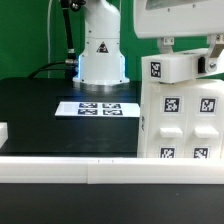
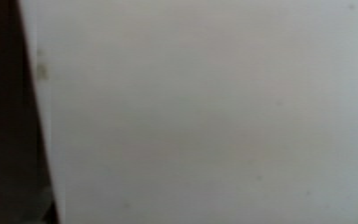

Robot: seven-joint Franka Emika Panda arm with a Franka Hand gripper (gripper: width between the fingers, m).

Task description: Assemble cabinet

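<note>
The black counter (image 1: 40,100) is stretching across the scene, and the cabinet (image 1: 185,125) is standing upright on it at the exterior view's right, close to the front. It is a large white plastic box, and its broad face is turning toward the camera, showing four flat black-and-white square tags, two above and two below a pair of raised rounded handles. The arm's white base (image 1: 100,50) is sitting at the back of the counter, near the middle. A long white rail (image 1: 90,172) is running along the front edge. The marker board (image 1: 95,107) is lying flat in front of the base, its right end reaching the cabinet's edge in view. A smaller white block (image 1: 172,68) with one tag is sitting on top of the cabinet. The tool (image 1: 212,60) is hanging just beside that block, mostly hidden, but its jaws are apart. A plain white surface (image 2: 211,110) is filling nearly all of the wrist view.
</note>
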